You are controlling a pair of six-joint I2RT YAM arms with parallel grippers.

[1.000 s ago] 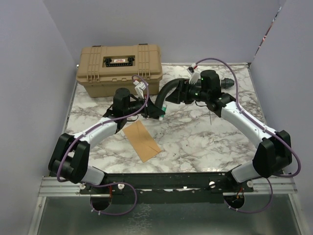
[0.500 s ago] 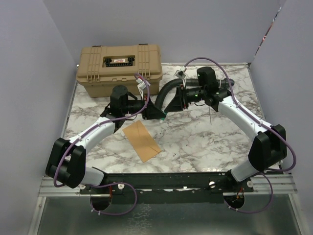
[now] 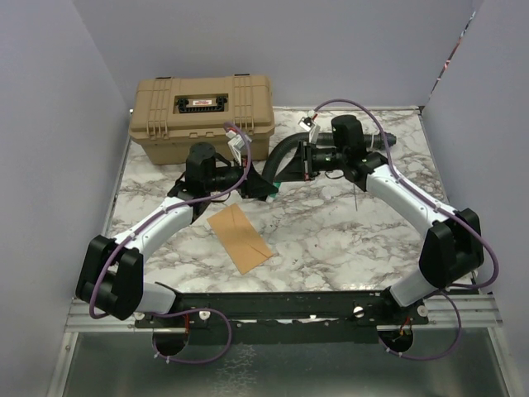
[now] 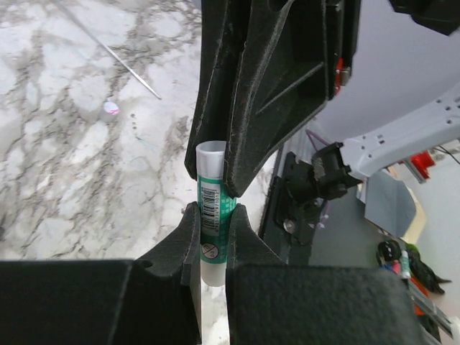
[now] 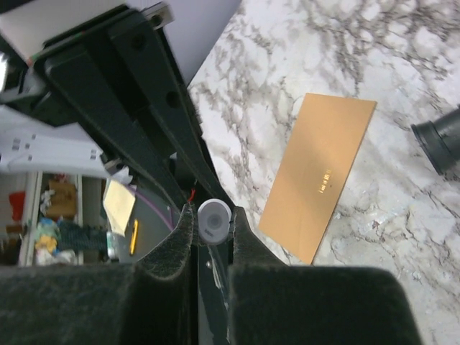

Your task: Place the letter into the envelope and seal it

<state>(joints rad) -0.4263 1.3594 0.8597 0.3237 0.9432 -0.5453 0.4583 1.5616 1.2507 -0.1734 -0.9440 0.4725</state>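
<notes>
Nearest you, the envelope [image 3: 240,237] lies flat on the table, and no separate letter shows. Beyond it, your right gripper [image 5: 212,218] has slid in to meet the left gripper [image 4: 213,215]. Both now pinch the glue stick [image 4: 210,188], probably to uncap it for sealing.

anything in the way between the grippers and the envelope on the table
Nothing visible lies on or over the envelope. But the left gripper and the right gripper are both shut on one glue stick, so neither is free to take it.
</notes>
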